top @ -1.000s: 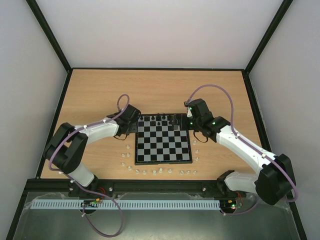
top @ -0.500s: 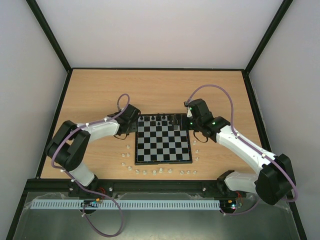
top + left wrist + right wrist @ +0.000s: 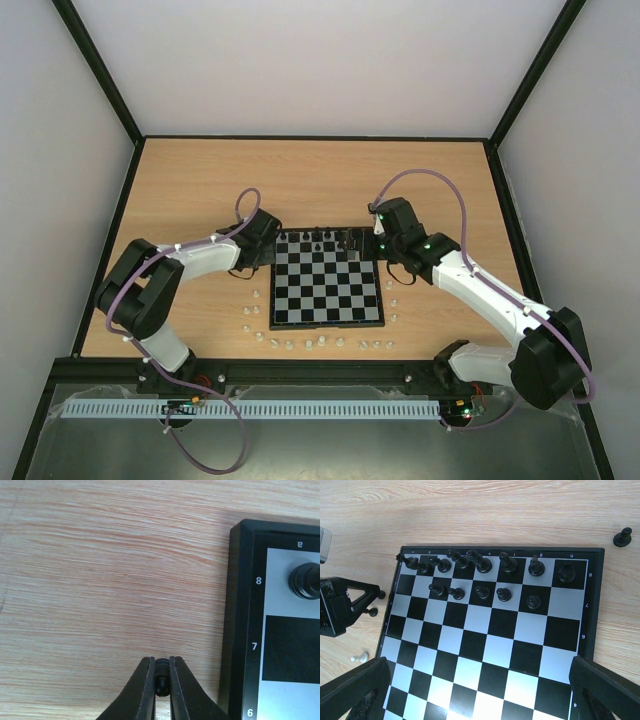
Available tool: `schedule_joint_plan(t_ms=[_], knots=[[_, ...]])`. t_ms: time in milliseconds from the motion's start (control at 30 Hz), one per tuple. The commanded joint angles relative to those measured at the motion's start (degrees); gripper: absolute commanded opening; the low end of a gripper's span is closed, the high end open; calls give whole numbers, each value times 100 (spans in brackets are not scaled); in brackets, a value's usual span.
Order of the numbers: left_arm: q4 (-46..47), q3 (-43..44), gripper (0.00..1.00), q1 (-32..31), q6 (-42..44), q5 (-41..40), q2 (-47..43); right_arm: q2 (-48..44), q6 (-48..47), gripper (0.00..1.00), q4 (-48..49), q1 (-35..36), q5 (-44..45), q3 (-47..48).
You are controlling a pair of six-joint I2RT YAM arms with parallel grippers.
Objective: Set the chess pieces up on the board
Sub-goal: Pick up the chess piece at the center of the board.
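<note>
The board (image 3: 327,290) lies at the table's middle, with several black chess pieces (image 3: 482,565) on its two far rows. In the left wrist view my left gripper (image 3: 161,661) is shut on one tiny black piece (image 3: 161,671), low over the wood just left of the board's corner (image 3: 239,605). A black piece (image 3: 305,580) stands on the corner square. My left gripper (image 3: 268,250) sits at the board's far-left corner. My right gripper (image 3: 480,692) hangs wide open above the board, its fingers (image 3: 355,690) far apart. One black piece (image 3: 622,537) stands off the board on the wood.
Small white pieces (image 3: 290,343) lie scattered along the board's front and both sides. A further black piece (image 3: 372,611) and a white one (image 3: 360,656) lie by the left gripper's body (image 3: 337,611). Black frame rails (image 3: 118,215) edge the table.
The left gripper's jaws have shut on the small black piece beside the board. The right arm has not moved.
</note>
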Motion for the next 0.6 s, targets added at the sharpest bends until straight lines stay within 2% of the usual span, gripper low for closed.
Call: schedule_joint_plan(t_ms=[0,300,567], knots=[[-19,116,5,38,2,-28,53,27,6,99,23,26,-21,-51],[-462,318,2,-44,27,-111,-501,67,6,99,33,26,-2,-44],[-895,857,2,-574,-11,-120,-658,77,2,99,3,26,143,-25]])
